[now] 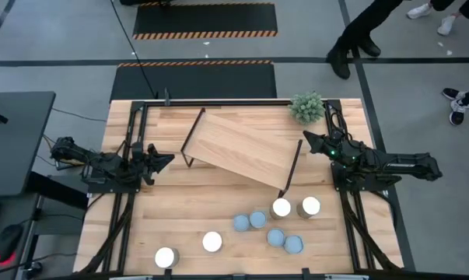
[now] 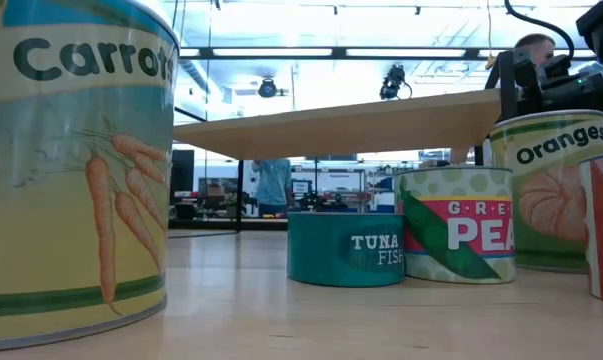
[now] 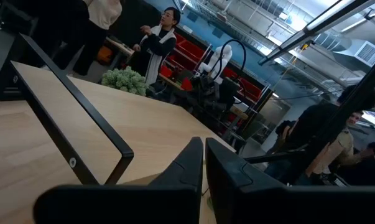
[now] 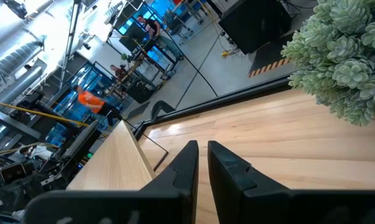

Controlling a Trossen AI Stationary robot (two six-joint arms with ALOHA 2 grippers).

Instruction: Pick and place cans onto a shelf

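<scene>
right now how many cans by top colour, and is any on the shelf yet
blue-grey topped cans: 4
white/silver topped cans: 4
total: 8 cans
all sit on the table, 0 on the shelf

Two matte-black jointed arms, black cabling, green light near the right claw (image 1: 306, 140).

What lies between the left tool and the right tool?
In the high view, only the shelf spans the gap between the left tool and the right tool.

Closed right pincer (image 4: 203, 163) beside plant (image 4: 346, 59)
</scene>
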